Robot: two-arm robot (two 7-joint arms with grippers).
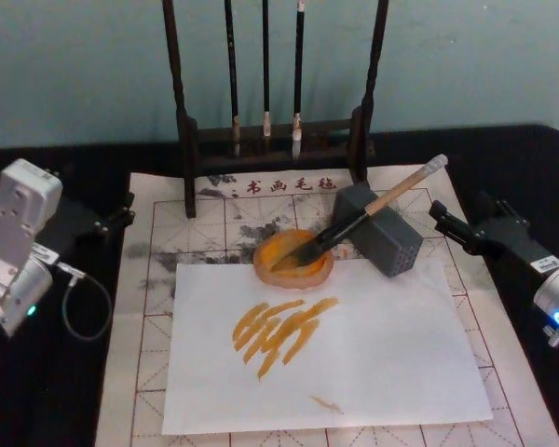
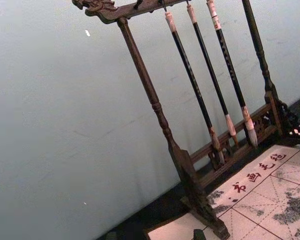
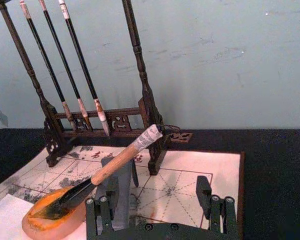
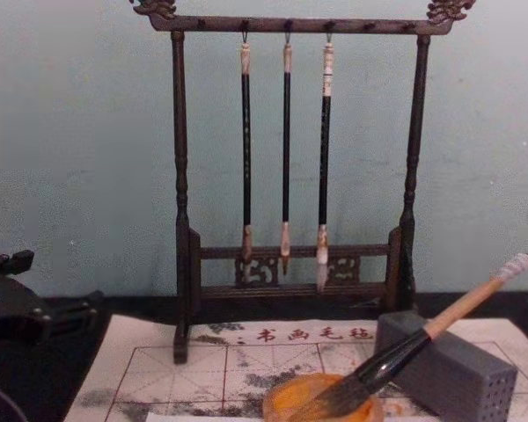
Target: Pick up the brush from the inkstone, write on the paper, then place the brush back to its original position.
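Brush tilted, bristles in inkstone

The brush rests untouched — bristles in the inkstone.

A black table carries the red-gridded paper.

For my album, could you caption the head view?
Brush resting in orange inkstone, strokes on white sheet, left gripper and right gripper waiting alongside.
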